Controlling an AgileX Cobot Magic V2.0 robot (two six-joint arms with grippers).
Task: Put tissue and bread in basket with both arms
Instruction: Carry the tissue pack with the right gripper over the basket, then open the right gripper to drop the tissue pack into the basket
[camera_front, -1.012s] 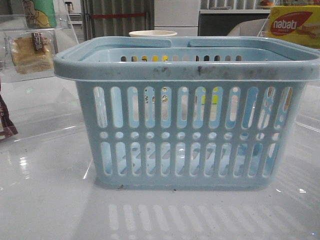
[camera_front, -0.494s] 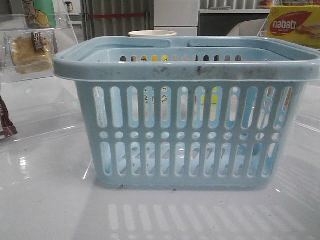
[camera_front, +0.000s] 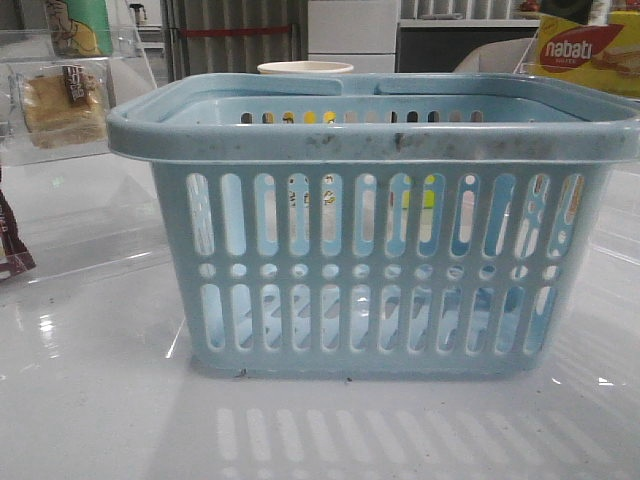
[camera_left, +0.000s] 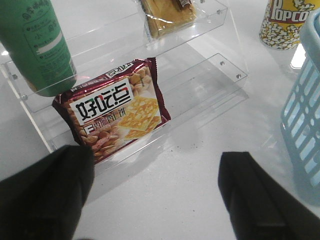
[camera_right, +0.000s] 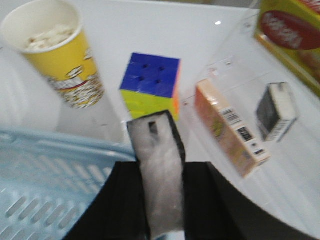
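Observation:
The light blue basket (camera_front: 370, 230) fills the middle of the front view, and neither gripper shows there. My right gripper (camera_right: 160, 200) is shut on the tissue (camera_right: 157, 170), a dark pack with a grey face that stands up between the fingers. It hangs just beyond the basket's rim (camera_right: 45, 175). The bread (camera_front: 62, 105) lies wrapped on the upper step of a clear shelf at the left. My left gripper (camera_left: 157, 190) is open over bare table in front of that shelf, the bread (camera_left: 165, 15) beyond it, with nothing between the fingers.
A brown-and-white snack packet (camera_left: 112, 112) leans on the shelf's lower step beside a green bottle (camera_left: 37, 45). Behind the basket stand a popcorn cup (camera_right: 62, 60) and a colour cube (camera_right: 150, 85). To the right are an orange box (camera_right: 230, 127), a small dark pack (camera_right: 276, 111) and the nabati box (camera_front: 590, 50).

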